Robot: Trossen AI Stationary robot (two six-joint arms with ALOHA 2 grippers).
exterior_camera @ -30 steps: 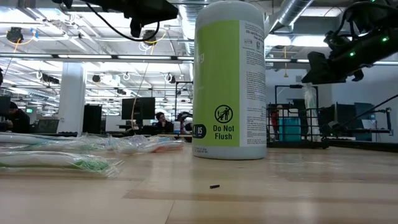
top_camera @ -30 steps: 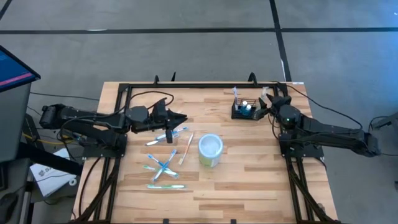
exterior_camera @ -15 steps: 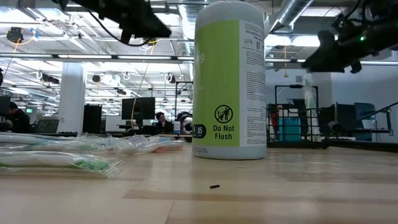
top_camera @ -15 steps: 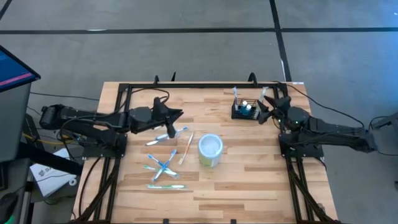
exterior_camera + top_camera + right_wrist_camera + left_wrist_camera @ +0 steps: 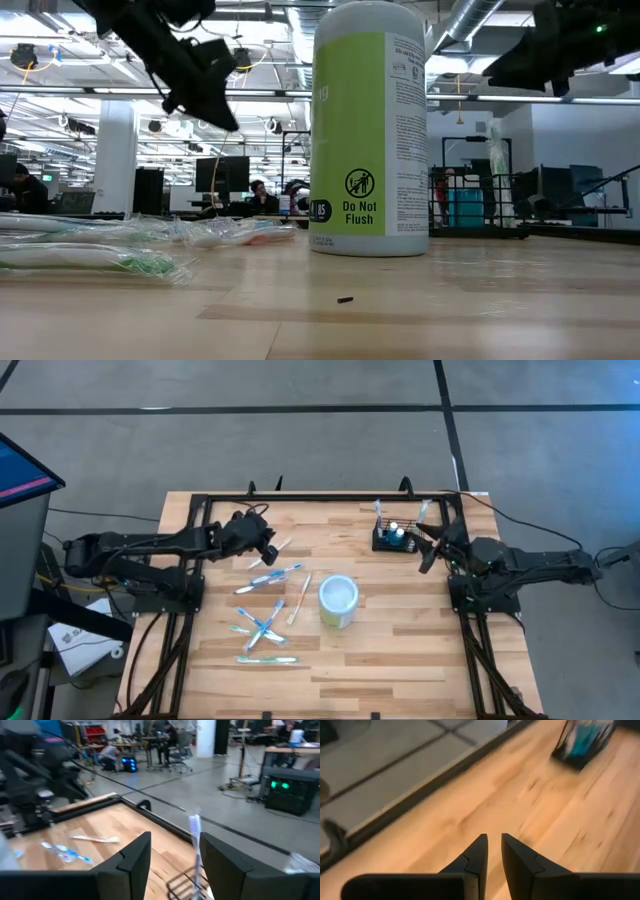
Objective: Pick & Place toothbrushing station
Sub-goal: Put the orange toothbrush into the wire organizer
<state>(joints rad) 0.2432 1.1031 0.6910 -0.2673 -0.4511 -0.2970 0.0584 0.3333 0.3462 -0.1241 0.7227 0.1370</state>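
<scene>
The toothbrushing station, a small black wire-mesh basket, stands on its base on the table's far right. It holds upright toothbrushes and small bottles. My right gripper is open and empty, just right of the basket and above the table. In its wrist view an upright toothbrush shows between the fingers, farther off. My left gripper is at the far left-centre, above the table. Its fingers are all but closed on nothing. The basket shows far off in the left wrist view.
A white-and-pale-green canister stands mid-table and fills the middle of the low view. Several wrapped toothbrushes lie loose left of it. A black frame runs along the table's far edge.
My left gripper has drawn back from over the loose toothbrushes toward the table's left and far edges, turning as it went. My right gripper has risen. The basket has stayed where it was.
</scene>
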